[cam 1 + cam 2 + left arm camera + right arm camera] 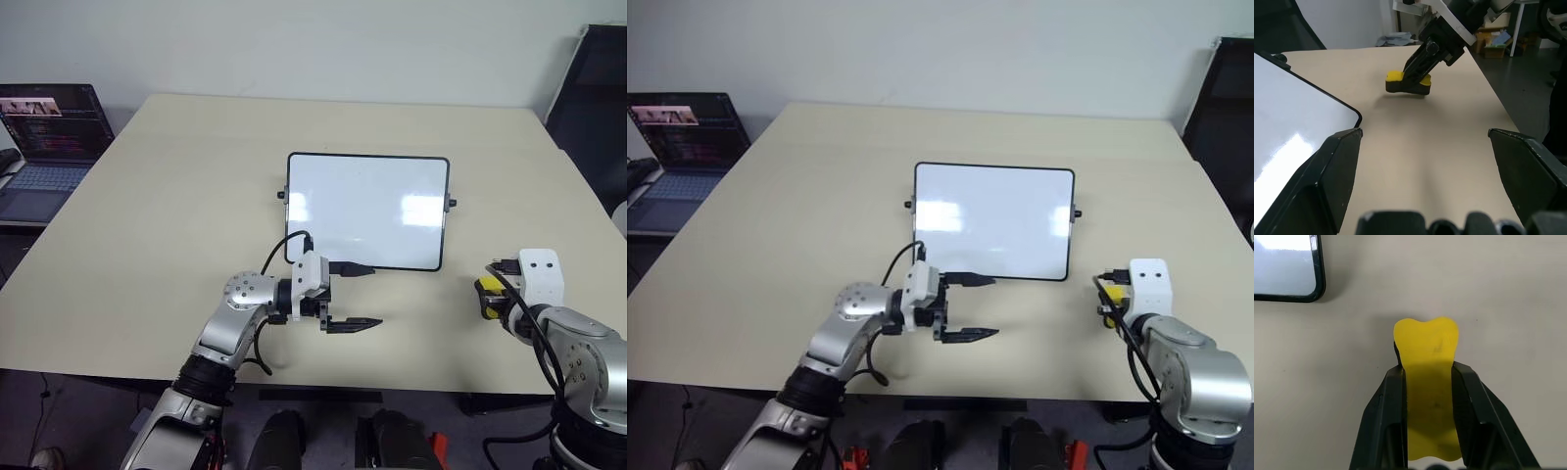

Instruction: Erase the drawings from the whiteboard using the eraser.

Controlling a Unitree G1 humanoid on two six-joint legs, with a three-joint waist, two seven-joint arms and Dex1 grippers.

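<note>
The whiteboard lies in the middle of the table, black-framed, its face plain white with glare patches; there are no drawings on it. My left gripper hovers open by the board's near edge, close to its left corner, pointing level toward my right, with nothing between its fingers. To the right of the board, my right gripper is shut on the eraser, a yellow block with a black base. It holds the eraser down at the tabletop; whether the eraser touches the table I cannot tell.
The beige table spreads wide around the board. An open laptop sits on a lower surface beyond the table's left edge. A dark panel stands past the far right corner. The table's near edge runs just below both grippers.
</note>
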